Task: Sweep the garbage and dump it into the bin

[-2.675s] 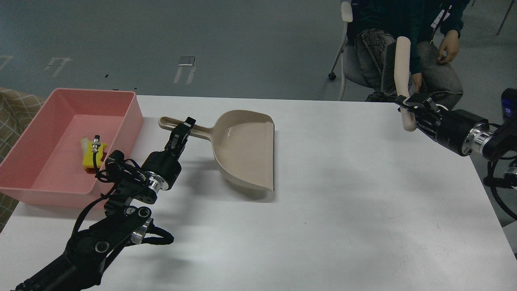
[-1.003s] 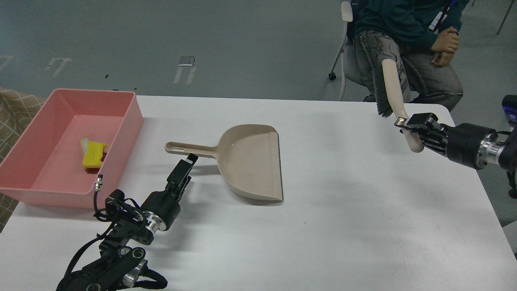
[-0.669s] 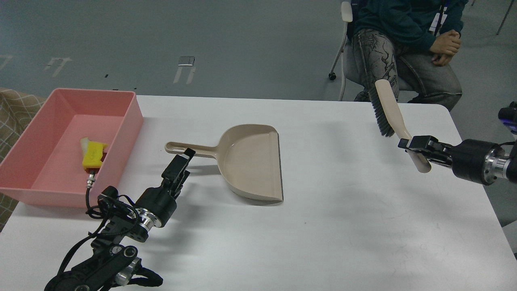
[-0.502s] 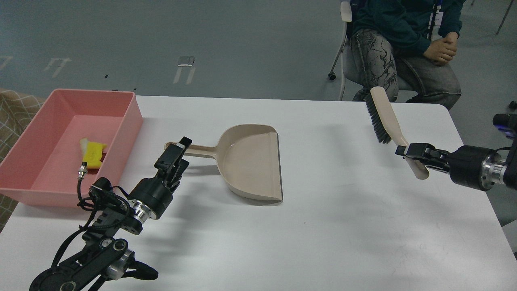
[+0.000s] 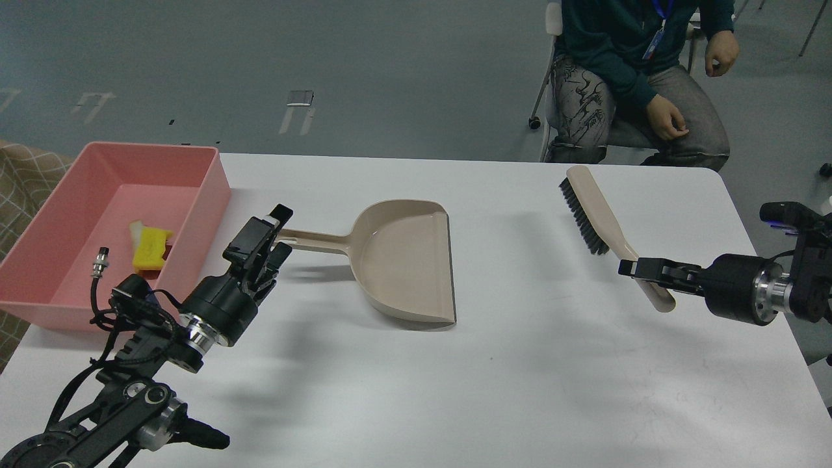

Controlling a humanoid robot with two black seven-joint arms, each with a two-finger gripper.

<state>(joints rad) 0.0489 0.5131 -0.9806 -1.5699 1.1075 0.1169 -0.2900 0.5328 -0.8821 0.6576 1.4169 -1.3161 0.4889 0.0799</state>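
- Writing: none can be read anywhere; the seated person beyond the far edge wears a blue lanyard badge too small to make out.
- Garbage, a yellow sponge piece with a pale stick beside it, lies inside the pink bin, which sits at the counter's far-left corner.
- Left end effector hovers over the tip of the beige dustpan's handle, fingers slightly parted and holding nothing.
- Right end effector is clamped on the handle of the brush, whose black bristles face left, near the counter's right edge.
- Open room: the whole near half of the counter and the strip between dustpan and brush.
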